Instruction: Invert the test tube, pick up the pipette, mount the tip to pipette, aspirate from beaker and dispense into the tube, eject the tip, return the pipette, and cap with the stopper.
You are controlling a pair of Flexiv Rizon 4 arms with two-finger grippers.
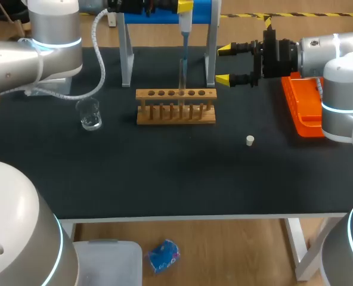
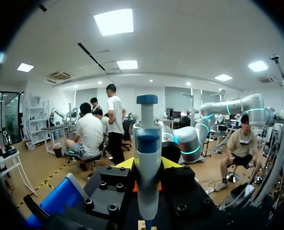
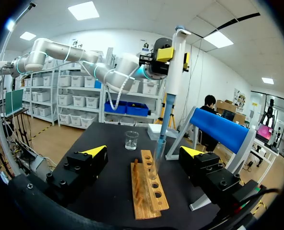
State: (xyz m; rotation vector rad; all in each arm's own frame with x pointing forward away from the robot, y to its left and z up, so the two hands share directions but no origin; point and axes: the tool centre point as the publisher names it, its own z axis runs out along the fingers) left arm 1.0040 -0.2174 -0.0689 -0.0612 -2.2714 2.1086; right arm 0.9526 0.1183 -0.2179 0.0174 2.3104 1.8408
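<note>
The blue and white pipette point(image 1: 184, 27) hangs upright with my left gripper point(image 1: 185, 6) shut on its body. Its tip points down into the clear test tube point(image 1: 180, 89), which stands in the wooden rack point(image 1: 175, 113). In the left wrist view the pipette point(image 2: 147, 163) fills the gap between the yellow fingers point(image 2: 126, 164). My right gripper point(image 1: 225, 64) stands open, level with the rack's right end, holding nothing. In the right wrist view the tube point(image 3: 158, 155) and rack point(image 3: 149, 191) lie ahead between the open fingers point(image 3: 96, 150). The glass beaker point(image 1: 90, 114) sits left of the rack, and the white stopper point(image 1: 250, 140) lies to its front right.
The blue pipette stand point(image 1: 210, 53) straddles the table behind the rack. An orange tip box point(image 1: 304, 110) lies at the right edge under my right arm. The front half of the black table point(image 1: 164, 179) holds only the stopper.
</note>
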